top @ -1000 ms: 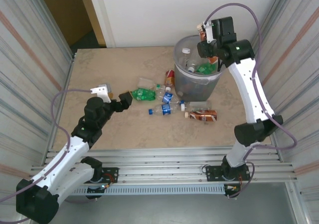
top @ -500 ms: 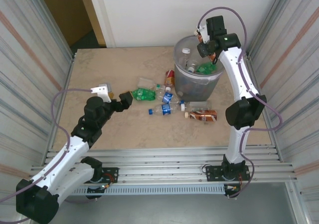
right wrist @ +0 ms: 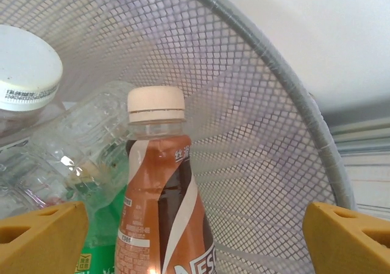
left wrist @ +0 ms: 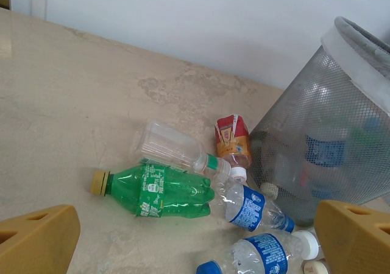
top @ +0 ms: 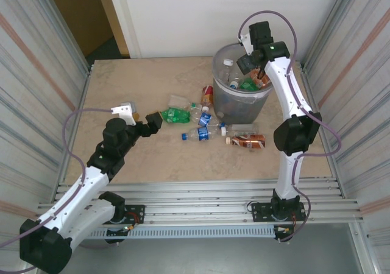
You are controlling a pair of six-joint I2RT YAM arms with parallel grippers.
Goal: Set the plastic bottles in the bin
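Note:
The grey mesh bin [top: 242, 105] stands at the back right with several plastic bottles inside. My right gripper [top: 254, 66] hangs over its rim, open. In the right wrist view a brown-labelled bottle [right wrist: 159, 201] with a cream cap stands between the wide-apart fingers [right wrist: 42, 236], touching neither, against the bin's mesh wall [right wrist: 256, 103]. My left gripper [top: 152, 122] is open, high over the table, just left of a lying green bottle [left wrist: 161, 192]. Beyond it lie a clear bottle [left wrist: 167, 146], a red-labelled one [left wrist: 233, 139] and two blue-labelled ones [left wrist: 250, 207].
A brown-labelled bottle [top: 247, 141] and a clear one [top: 244, 128] lie in front of the bin. Corrugated metal walls close in both sides. The left and far parts of the tabletop [top: 140, 79] are bare stone.
My right gripper has moved left and down over the bin and has opened, letting go of the brown-labelled bottle. The left arm has not moved.

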